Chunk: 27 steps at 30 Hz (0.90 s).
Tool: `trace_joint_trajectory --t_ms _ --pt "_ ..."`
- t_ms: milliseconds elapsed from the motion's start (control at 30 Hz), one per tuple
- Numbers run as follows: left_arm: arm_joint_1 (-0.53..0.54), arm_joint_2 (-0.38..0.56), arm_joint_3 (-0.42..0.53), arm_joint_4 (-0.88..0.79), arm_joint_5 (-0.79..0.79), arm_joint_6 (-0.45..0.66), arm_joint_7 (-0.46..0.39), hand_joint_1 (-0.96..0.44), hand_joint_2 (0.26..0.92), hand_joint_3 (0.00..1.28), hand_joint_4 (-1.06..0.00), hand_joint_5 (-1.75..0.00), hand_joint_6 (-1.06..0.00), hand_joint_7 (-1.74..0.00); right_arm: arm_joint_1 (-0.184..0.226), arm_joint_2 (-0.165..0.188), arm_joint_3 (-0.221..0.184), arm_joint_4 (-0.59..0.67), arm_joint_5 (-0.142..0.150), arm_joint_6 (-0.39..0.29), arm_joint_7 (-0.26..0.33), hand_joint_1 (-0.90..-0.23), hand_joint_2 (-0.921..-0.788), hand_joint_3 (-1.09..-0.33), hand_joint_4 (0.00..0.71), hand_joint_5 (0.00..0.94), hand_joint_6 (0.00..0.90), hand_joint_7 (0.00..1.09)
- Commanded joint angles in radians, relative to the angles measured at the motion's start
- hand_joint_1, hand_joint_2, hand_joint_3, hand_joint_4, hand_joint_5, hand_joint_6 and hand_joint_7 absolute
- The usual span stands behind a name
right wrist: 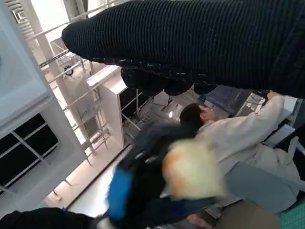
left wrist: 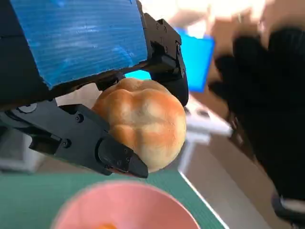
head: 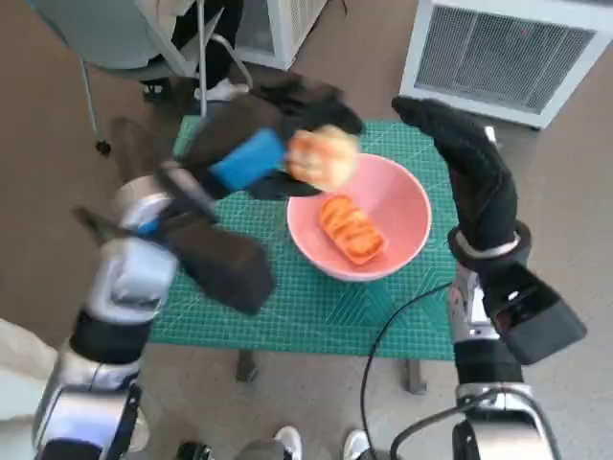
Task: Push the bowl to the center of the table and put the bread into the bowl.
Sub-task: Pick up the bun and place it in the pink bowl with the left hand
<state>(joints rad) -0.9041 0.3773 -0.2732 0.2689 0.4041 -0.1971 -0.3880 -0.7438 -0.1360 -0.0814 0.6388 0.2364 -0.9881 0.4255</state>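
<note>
My left hand [head: 259, 144] holds a round golden bread roll [head: 323, 156] above the far-left rim of the pink bowl [head: 400, 196]. Seen from the left wrist, the roll [left wrist: 145, 121] sits gripped between the black fingers [left wrist: 116, 157], with the bowl's rim [left wrist: 126, 205] below it. An orange twisted bread [head: 350, 228] lies inside the bowl. My gloved right hand [head: 469, 172] hovers raised beside the bowl's right edge, holding nothing. The right wrist view shows the left hand [right wrist: 138, 186] and roll [right wrist: 190, 169] blurred.
The bowl stands on a green cutting mat [head: 316, 307] covering the small table. A white slatted unit [head: 508, 53] stands behind the table at the right. A chair [head: 124, 38] and a person's feet are at the back left. A seated person [right wrist: 248, 138] appears in the right wrist view.
</note>
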Motion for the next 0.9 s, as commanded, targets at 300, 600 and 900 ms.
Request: trace_joint_trajectory --t_ms 300,600,900 --pt "-0.096 -0.067 -0.124 0.210 0.022 0.221 -0.268 -0.03 0.804 0.22 -0.09 -0.29 -0.05 -0.51 0.029 -0.016 -0.009 0.003 -0.003 -0.014 0.006 -0.598 -0.921 -0.770 0.210 0.228 -0.001 0.74" --pt "-0.062 -0.069 -0.115 0.175 -0.002 0.246 -0.306 -0.17 0.778 0.14 0.00 -0.01 0.00 -0.43 0.027 -0.022 -0.020 0.010 -0.015 -0.022 -0.005 -0.607 -0.921 -0.766 0.208 0.231 -0.001 0.74" --pt "-0.017 -0.058 -0.035 0.163 -0.086 0.175 -0.257 -0.26 0.806 0.10 0.00 0.00 0.00 -0.49 0.013 -0.025 -0.033 0.014 -0.036 -0.022 -0.034 -0.588 -0.921 -0.769 0.215 0.234 -0.001 0.71"
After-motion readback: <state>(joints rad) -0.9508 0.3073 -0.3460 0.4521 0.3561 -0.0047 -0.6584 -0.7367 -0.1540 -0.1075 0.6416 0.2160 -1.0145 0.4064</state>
